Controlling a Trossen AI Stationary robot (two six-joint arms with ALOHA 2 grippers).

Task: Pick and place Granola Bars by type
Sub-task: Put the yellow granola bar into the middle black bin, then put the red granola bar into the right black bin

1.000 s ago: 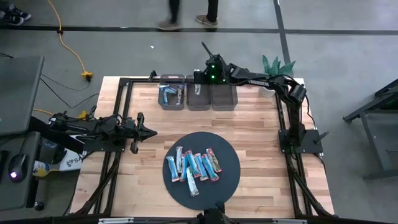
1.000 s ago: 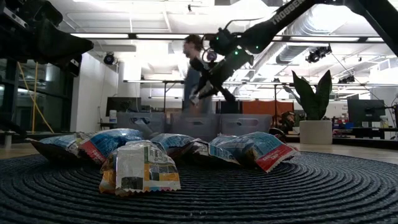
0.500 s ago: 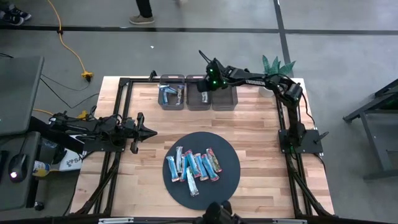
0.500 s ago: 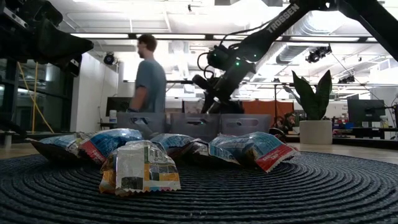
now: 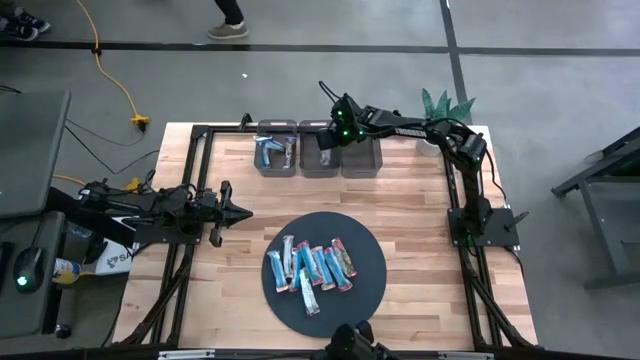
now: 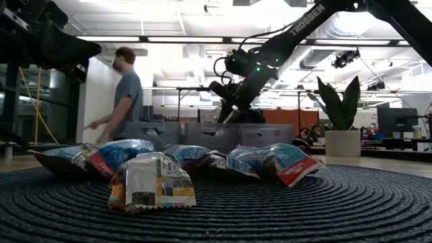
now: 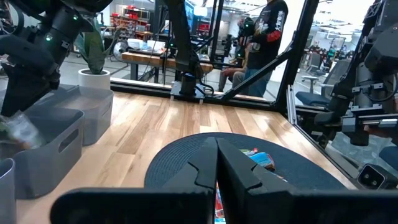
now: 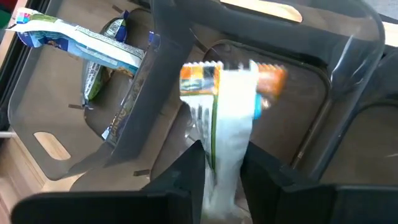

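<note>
In left bin (image 5: 276, 157), blue bars (image 5: 267, 150).

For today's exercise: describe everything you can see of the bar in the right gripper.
The bar is a thin foil-wrapped oblong, mostly silver-white with an orange and green printed end and crimped edge. It hangs lengthwise between the right gripper fingers, above the middle grey bin. Nothing else touches it.

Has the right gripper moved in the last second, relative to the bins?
Yes. The right gripper has come down from higher up above the middle grey bin, with a granola bar between its fingers.
</note>
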